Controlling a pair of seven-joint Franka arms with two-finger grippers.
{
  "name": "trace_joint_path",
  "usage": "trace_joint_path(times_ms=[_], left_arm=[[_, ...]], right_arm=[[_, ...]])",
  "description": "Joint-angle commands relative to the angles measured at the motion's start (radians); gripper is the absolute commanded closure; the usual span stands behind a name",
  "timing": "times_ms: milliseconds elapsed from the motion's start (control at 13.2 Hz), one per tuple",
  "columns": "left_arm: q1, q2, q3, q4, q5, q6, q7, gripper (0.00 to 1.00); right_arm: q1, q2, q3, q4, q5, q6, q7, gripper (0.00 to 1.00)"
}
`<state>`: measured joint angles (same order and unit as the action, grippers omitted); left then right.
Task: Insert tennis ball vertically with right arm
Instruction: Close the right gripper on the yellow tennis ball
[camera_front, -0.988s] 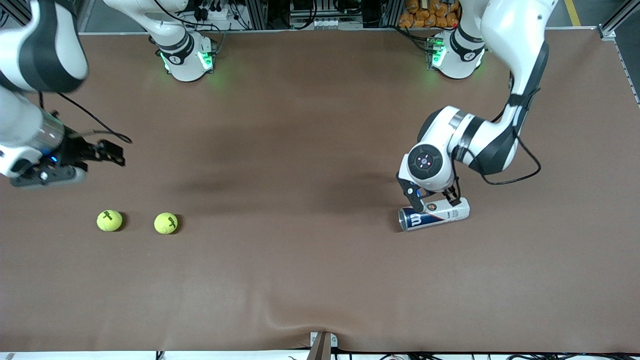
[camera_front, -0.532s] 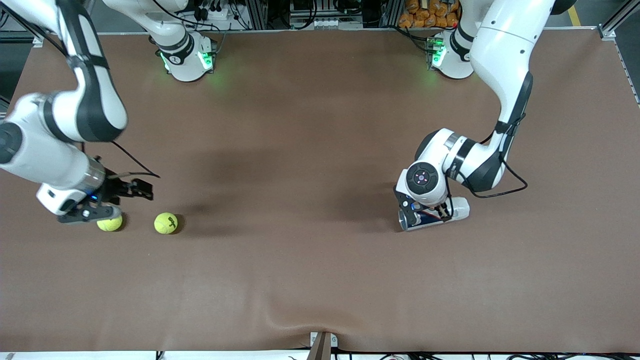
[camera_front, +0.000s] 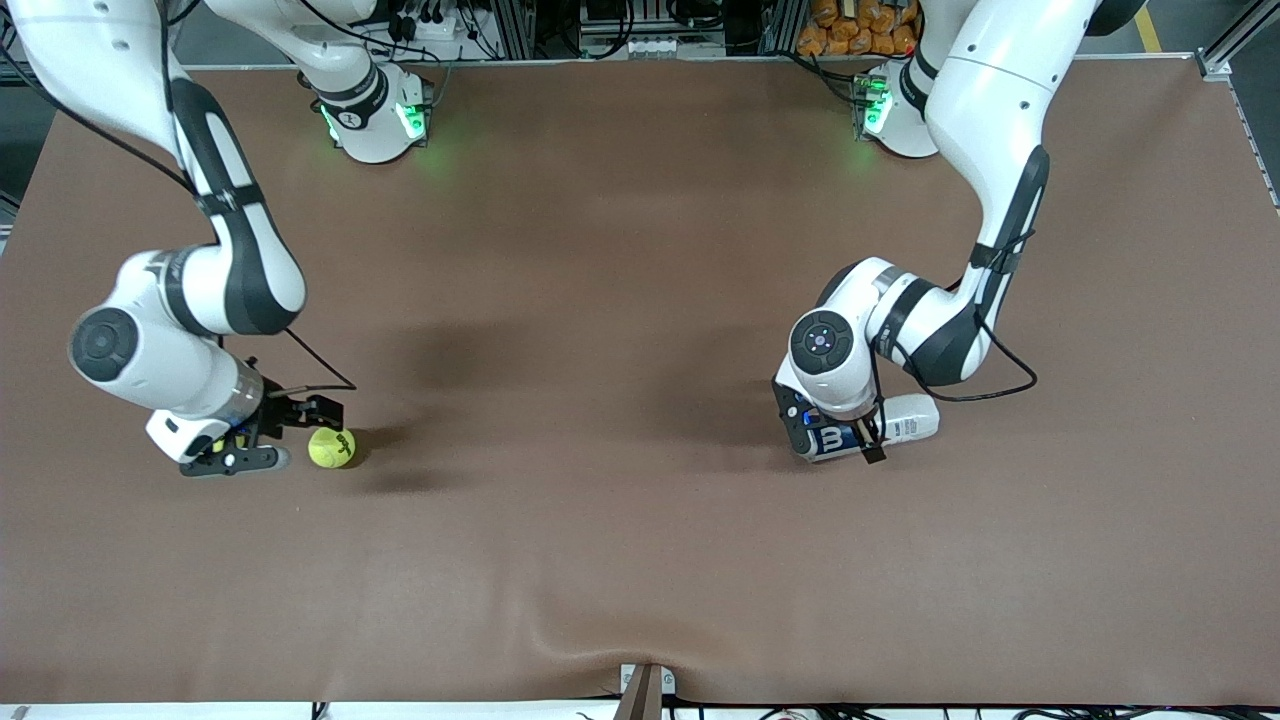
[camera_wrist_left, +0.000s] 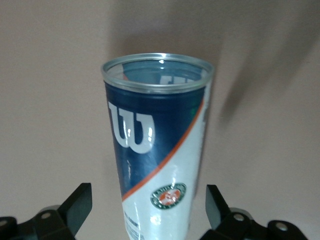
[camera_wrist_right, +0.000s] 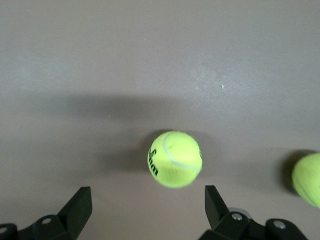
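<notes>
With twelve o'clock taken as the robots' bases in the front view, the right hand (camera_front: 235, 447) hangs low over the surface (camera_front: 620, 560) out near nine o'clock, almost above one tennis ball (camera_wrist_right: 175, 159). That ball lies on the surface. The front view plainly shows it just right of the hand, and the right wrist view has it between the two fingers (camera_wrist_right: 76, 210), which are spread wide apart and clear of it on both sides. A second ball (camera_front: 331, 447) lies mostly hidden by the hand in the front view, at nine o'clock from the first ball, away from the left arm's end. It shows at the rim of the right wrist view too. The can (camera_front: 880, 430) lies on its side near three o'clock on the surface, well apart from both balls. Its open mouth faces nine o'clock, toward the right arm's end. The left hand (camera_front: 832, 436) is down around the can's mouth end. In the left wrist view its fingers (camera_wrist_left: 80, 206) stand apart with the can (camera_wrist_left: 155, 150) between them, a gap showing on each side, so nothing is clamped.
</notes>
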<state>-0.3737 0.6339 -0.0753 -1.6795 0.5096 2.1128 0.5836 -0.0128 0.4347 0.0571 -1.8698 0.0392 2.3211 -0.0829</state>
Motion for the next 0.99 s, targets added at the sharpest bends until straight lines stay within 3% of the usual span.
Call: trace_joint_path(times_ms=[0, 912], left_arm=[[-0.010, 0.030, 0.026, 0.009, 0.018, 0.038, 0.012, 0.00], [0.007, 0.095, 0.060, -0.031, 0.006, 0.190, 0.013, 0.00]], right_arm=[[-0.001, 0.045, 0.000, -0.031, 0.004, 0.087, 0.006, 0.00], [-0.003, 0.137, -0.005, -0.035, -0.004, 0.211, 0.005, 0.00]])
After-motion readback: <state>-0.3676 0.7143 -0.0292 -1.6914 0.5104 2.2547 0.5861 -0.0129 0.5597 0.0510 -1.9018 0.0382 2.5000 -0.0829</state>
